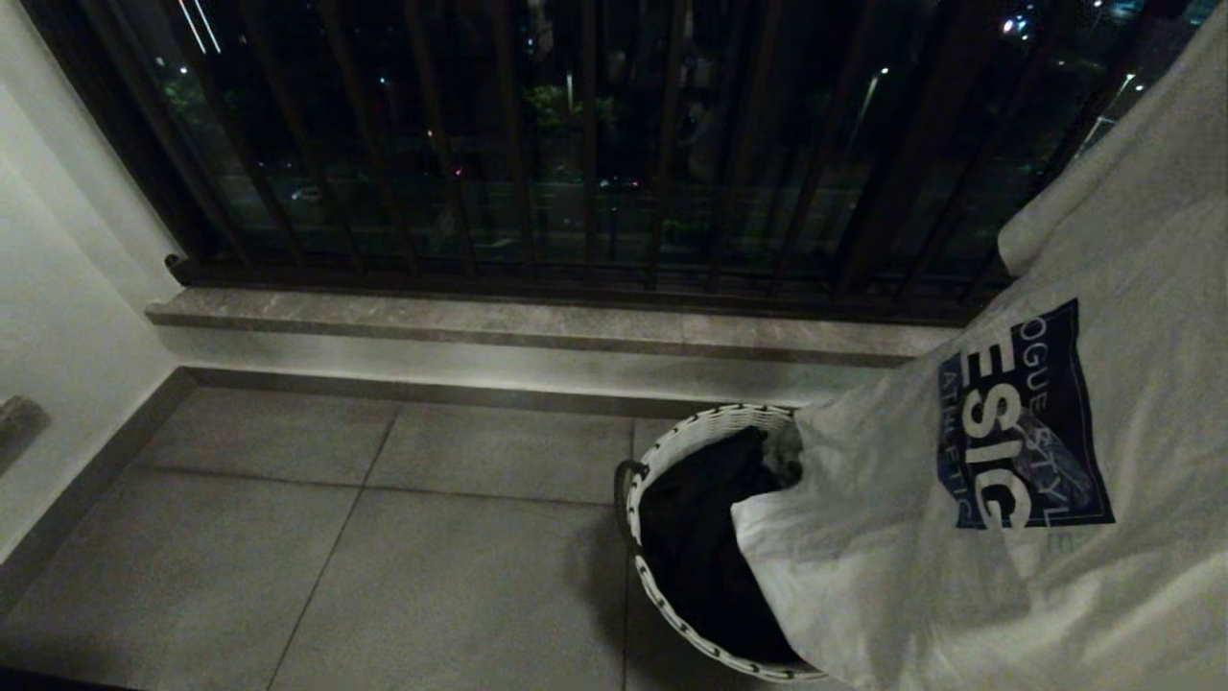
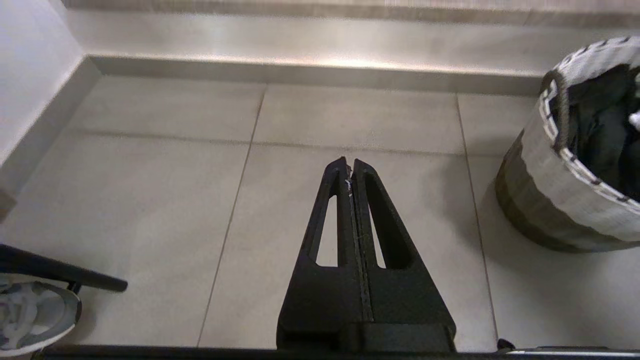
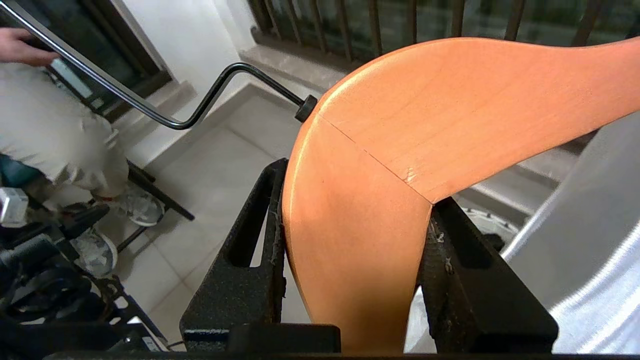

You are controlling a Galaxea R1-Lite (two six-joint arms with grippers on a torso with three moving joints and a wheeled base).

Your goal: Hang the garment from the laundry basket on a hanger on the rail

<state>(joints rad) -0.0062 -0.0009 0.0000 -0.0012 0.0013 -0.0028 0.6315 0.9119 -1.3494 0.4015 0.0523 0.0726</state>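
A white garment (image 1: 1055, 480) with a dark blue print hangs down the right of the head view, its lower edge draped over the laundry basket (image 1: 672, 446). The basket stands on the floor with dark clothes inside. In the right wrist view my right gripper (image 3: 360, 185) is shut on the bend of an orange wooden hanger (image 3: 400, 125). The hanger's black metal hook (image 3: 200, 112) sticks out beyond it, and the white garment (image 3: 590, 240) hangs beside it. My left gripper (image 2: 349, 162) is shut and empty, low over the tiles, left of the basket (image 2: 575, 160). The rail is out of view.
Dark window bars (image 1: 576, 144) rise above a stone ledge (image 1: 537, 321) behind the basket. A person sits to one side, a hand (image 3: 20, 47) and light trousers (image 3: 55, 130) showing. A shoe (image 2: 35, 320) and a black bar (image 2: 60, 272) lie near my left arm.
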